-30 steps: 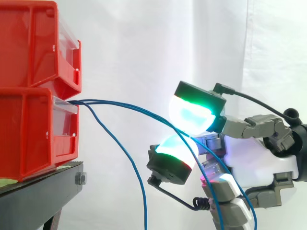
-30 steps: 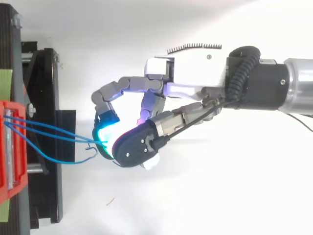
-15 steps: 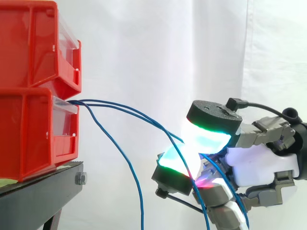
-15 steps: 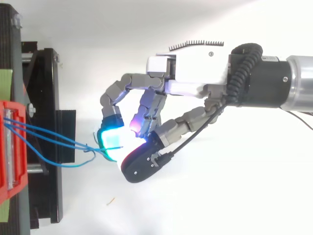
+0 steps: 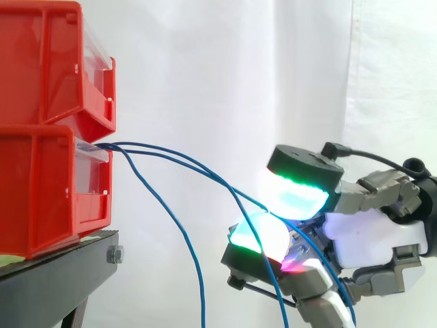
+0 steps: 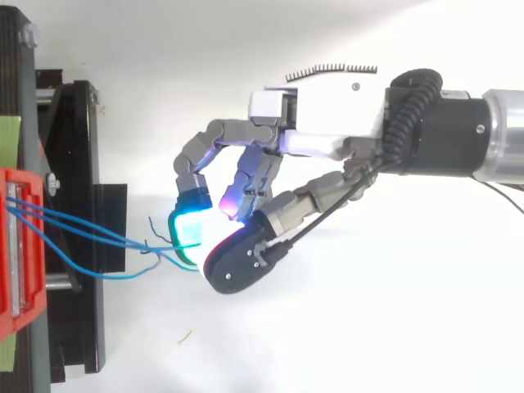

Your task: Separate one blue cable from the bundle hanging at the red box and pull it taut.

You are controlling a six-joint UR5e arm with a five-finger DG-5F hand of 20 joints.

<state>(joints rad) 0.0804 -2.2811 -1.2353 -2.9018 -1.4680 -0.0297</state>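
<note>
- While curled, clamps one blue cable (image 5: 205,166) between two glowing fingertips (image 5: 297,198) of the hand (image 5: 372,232), one pad above the strand and one below in the side view
- Stretches lengthwise from that pinch out ahead of the fingertips to the lower red bin (image 5: 41,184), climbing toward the bin in a shallow bow, not a dead-straight line
- Seen from the top view, arrives at the hand (image 6: 327,123) from the bin side, close beside a second strand
- Leaves the other blue cables (image 5: 196,263) outside the pinch: one crossing in front of the lower pad and dropping away under the palm, one hanging steeply well ahead of the hand, nearer the bin
- Shares with them a single exit at the bin's clear front lip, well apart from the fingertips
- Beyond the fingertips, stacks an upper red bin (image 5: 41,61) on the lower one, both on a black stand (image 5: 54,273)
- Behind the hand, a white curtain (image 5: 205,68)
</note>
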